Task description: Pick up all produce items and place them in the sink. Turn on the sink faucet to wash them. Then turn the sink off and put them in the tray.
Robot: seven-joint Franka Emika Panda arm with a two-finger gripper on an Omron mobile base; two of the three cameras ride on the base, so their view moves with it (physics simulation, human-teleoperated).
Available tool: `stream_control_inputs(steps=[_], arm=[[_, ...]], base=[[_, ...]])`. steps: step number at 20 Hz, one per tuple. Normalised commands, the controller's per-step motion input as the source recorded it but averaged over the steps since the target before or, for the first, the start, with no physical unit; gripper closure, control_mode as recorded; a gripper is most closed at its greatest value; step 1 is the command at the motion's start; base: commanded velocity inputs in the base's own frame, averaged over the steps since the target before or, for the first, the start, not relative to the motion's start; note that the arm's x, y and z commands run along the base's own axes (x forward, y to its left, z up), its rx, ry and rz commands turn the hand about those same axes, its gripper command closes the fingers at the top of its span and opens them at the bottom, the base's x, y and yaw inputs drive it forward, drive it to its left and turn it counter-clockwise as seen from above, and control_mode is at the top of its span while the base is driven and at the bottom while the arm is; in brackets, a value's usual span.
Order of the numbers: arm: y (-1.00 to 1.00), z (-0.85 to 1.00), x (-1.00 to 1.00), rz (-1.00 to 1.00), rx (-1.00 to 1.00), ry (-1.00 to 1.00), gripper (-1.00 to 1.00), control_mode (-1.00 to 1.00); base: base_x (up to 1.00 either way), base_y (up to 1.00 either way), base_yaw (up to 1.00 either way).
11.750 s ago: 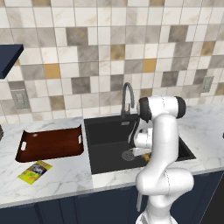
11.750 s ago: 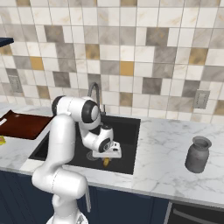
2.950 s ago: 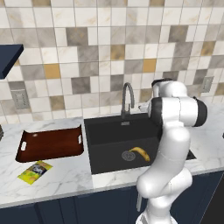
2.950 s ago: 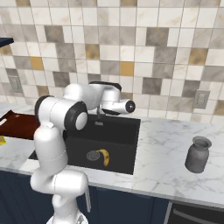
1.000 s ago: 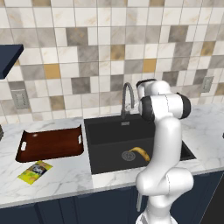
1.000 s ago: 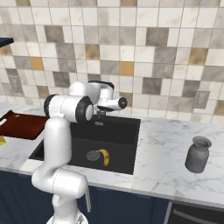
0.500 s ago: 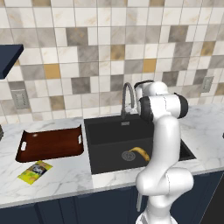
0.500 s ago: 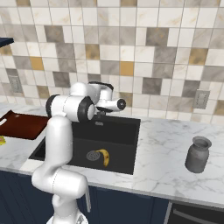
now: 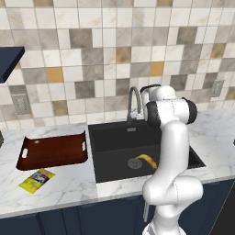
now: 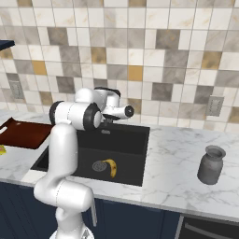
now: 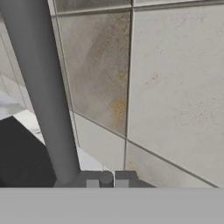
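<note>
Fingers [image 11: 110, 180] closed on the faucet's handle, set just beside the faucet's [image 11: 41, 92] grey stem, apparently placed to nudge the tap on. Left to right across the table [image 9: 59, 186]: yellow-green packet [image 9: 36, 179], empty reddish-brown tray [image 9: 54, 150], then the black sink [image 9: 114, 137] with the banana [image 9: 148, 160] lying beside the drain, awaiting washing. A second ago the fingers stood wide; the arm's posture is otherwise unchanged.

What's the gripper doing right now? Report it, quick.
Gripper: shut on the faucet's handle, beside the base of the faucet. Banana lies loose in the sink.
</note>
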Motion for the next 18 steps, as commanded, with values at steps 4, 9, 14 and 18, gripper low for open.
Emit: stream_control_inputs(steps=[4,9,14,18], arm=[[0.0,0.0,0.0,0.0,0.0,0.0,1.0,-1.0],[0.0,0.0,0.0,0.0,0.0,0.0,1.0,-1.0],[0.0,0.0,0.0,0.0,0.0,0.0,1.0,-1.0],[0.0,0.0,0.0,0.0,0.0,0.0,1.0,-1.0]], base=[[0.0,0.0,0.0],[0.0,0.0,0.0],[0.0,0.0,0.0],[0.0,0.0,0.0]])
